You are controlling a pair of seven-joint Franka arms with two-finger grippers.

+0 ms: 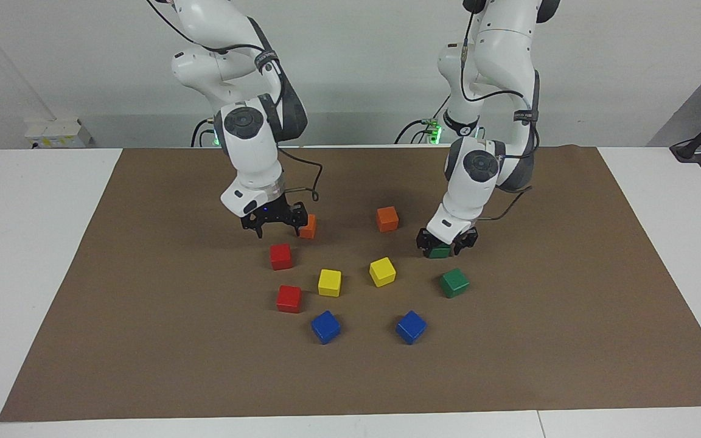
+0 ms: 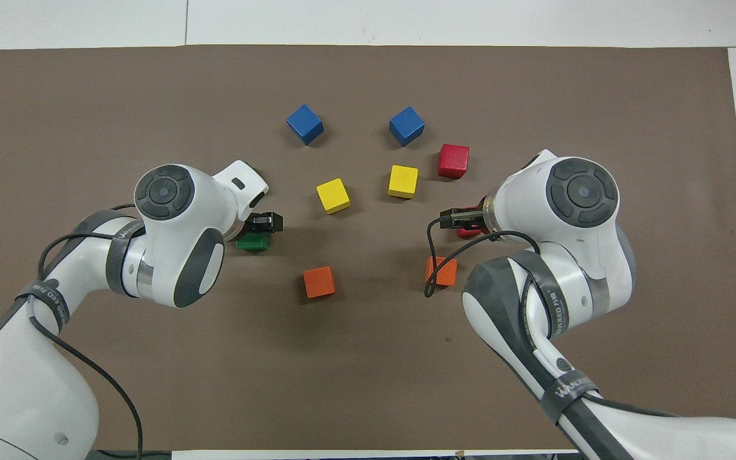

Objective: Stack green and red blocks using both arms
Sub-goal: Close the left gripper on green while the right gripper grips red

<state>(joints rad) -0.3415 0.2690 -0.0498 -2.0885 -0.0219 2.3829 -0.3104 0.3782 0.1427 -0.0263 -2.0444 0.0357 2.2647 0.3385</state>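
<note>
While both arms reach down over brown mat (image 1: 143,340) on bench (image 1: 34,201), left pincer (image 1: 446,243) sits low astride green block (image 1: 439,250), fingers flanking it; firm clench cannot be told. Second green block (image 1: 454,283) lies farther from robots, uncovered. Right pincer (image 1: 275,226) released, fingers apart, hanging above nearer red block (image 1: 281,256), not touching. Second red block (image 1: 289,298) farther out, beside yellow cube (image 1: 329,283).

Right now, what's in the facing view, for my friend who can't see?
Two white robot arms reach down over a brown mat dotted with coloured cubes. The left gripper is down around a green cube; the right gripper hangs open above a red cube. Orange, yellow and blue pairs sit untouched.
</note>
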